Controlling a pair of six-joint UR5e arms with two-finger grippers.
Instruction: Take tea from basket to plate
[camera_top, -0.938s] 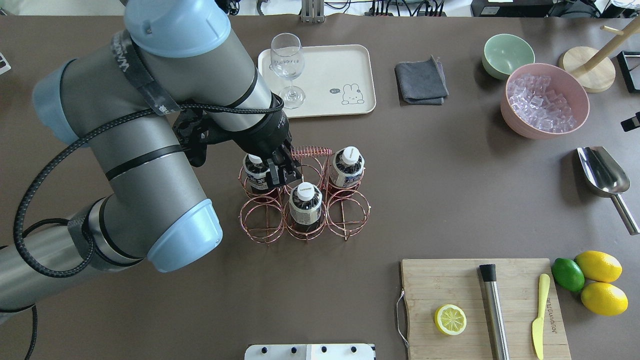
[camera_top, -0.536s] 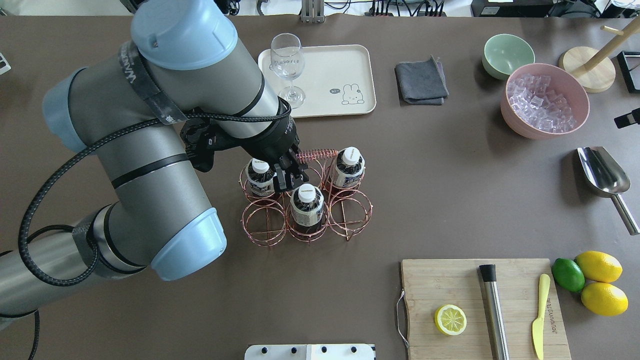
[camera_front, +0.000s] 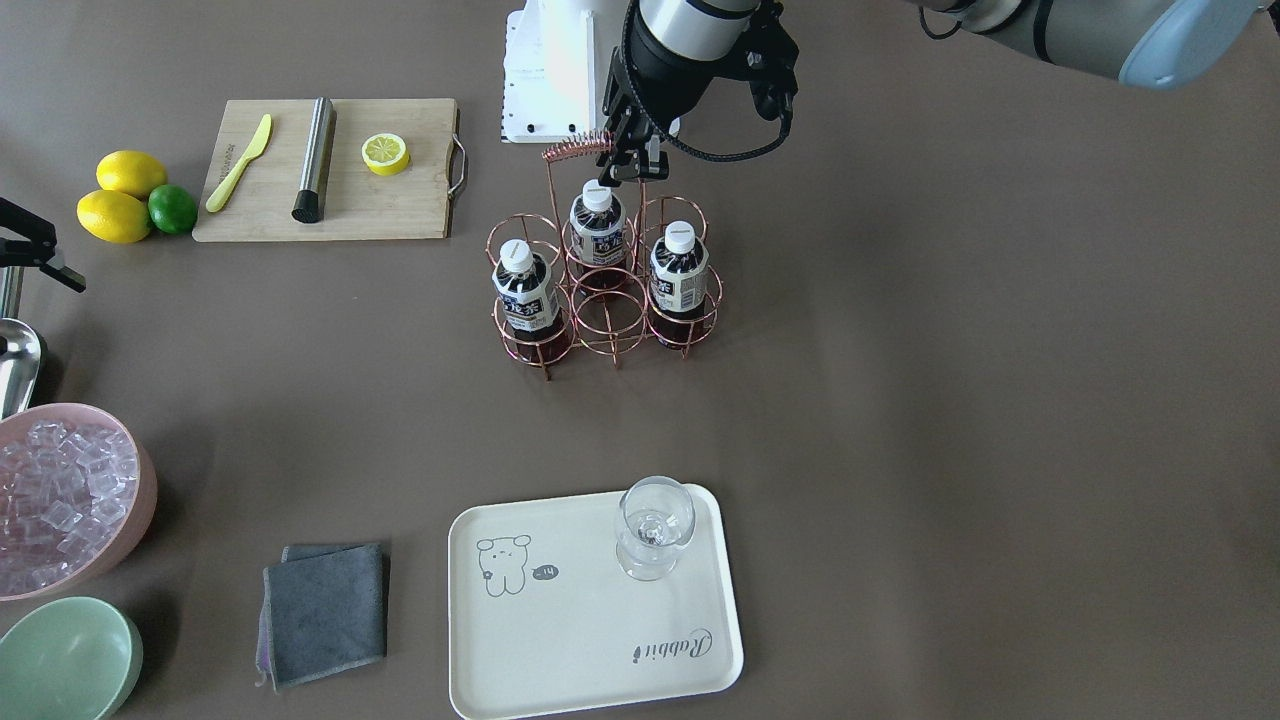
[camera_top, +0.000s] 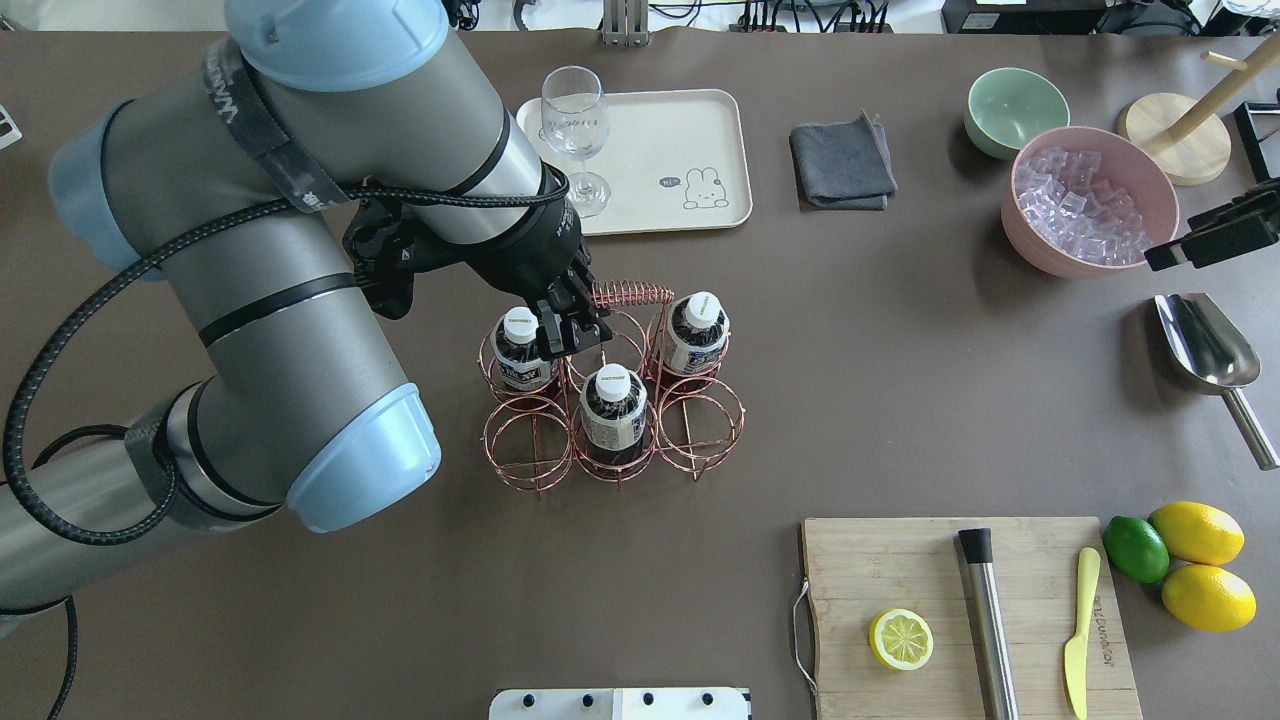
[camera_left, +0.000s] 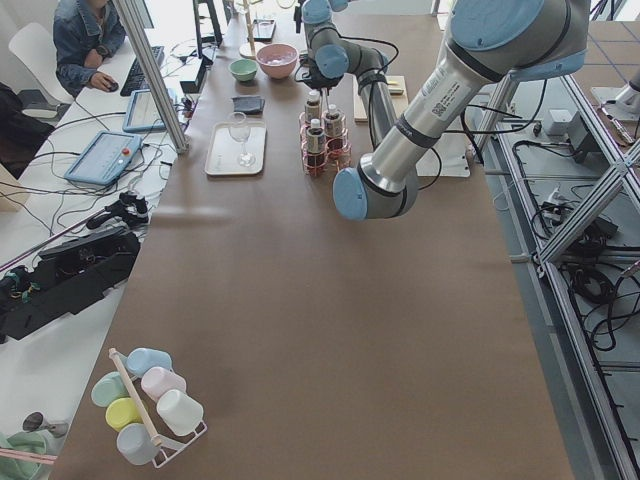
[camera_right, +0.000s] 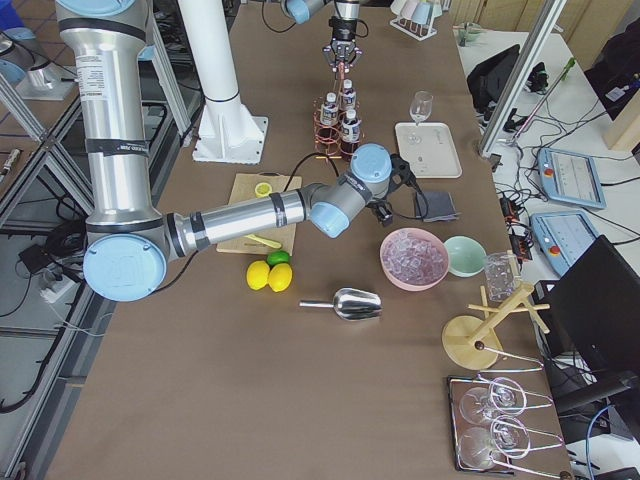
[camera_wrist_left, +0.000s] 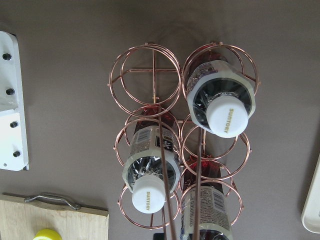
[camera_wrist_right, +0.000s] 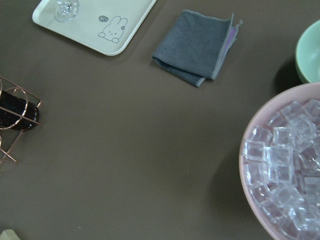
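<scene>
Risen since a moment ago, the left gripper (camera_top: 571, 328) is at the basket (camera_top: 527, 440) handle (camera_top: 630, 295); its jaws I cannot read. Three teas (camera_top: 612, 408) occupy three of six rings (camera_top: 697, 432).

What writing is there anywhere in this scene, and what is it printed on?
"SUNTORY": on the white caps of two tea bottles, in the left wrist view.
"Rabbit": script on the cream plate.
Speech bubble beside the plate's drawing: too small to read.
Bottle labels: too blurred to read.
Lettering on the cutting board: too small to read.
Lettering on the left arm's strap: blurred.
</scene>
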